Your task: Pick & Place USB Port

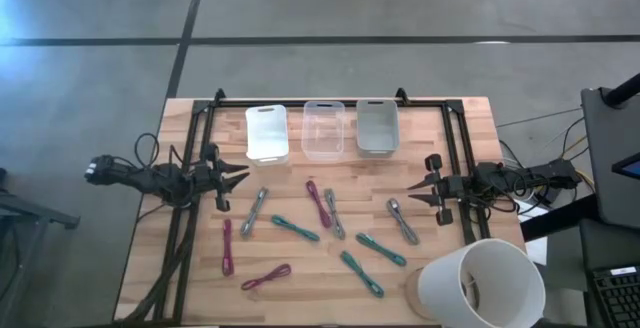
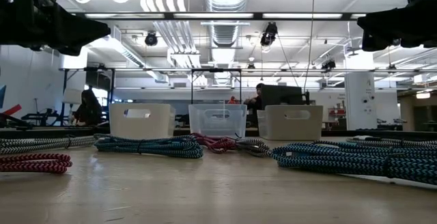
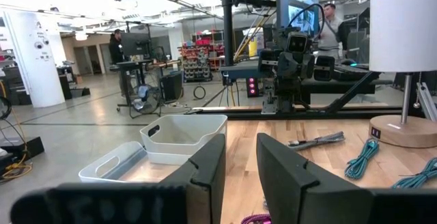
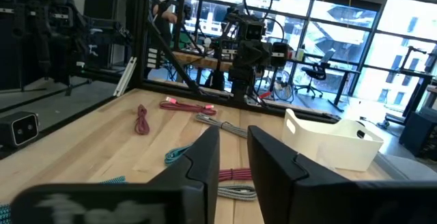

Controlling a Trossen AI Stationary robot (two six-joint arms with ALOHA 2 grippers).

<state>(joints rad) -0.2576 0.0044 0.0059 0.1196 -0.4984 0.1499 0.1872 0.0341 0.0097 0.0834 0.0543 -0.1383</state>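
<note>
The pale wooden table (image 1: pixel 330 268) carries three small bins in a row along its far edge: a white plastic bin (image 1: pixel 267 133) on the left, a clear plastic bin (image 1: pixel 323 129) in the middle and a grey plastic bin (image 1: pixel 377 126) on the right. Nearer, bundled braided USB cables lie scattered across the middle of the table, none of them in a bin. Among them are a grey braided cable (image 1: pixel 255 212) near the left, a maroon braided cable (image 1: pixel 227 246) at the near left, a teal braided cable (image 1: pixel 295 229) toward the centre, and another grey braided cable (image 1: pixel 403 221) on the right.

The left gripper (image 1: pixel 240 179) hovers at the table's left side, its fingers (image 3: pixel 205 173) a narrow gap apart and holding nothing. The right gripper (image 1: pixel 413 193) hovers at the right side, facing inward, its fingers (image 4: pixel 202 157) likewise slightly parted and empty. Both sit well apart from the cables.

A white lampshade on a round wooden base (image 1: pixel 480 286) stands at the near right corner.
</note>
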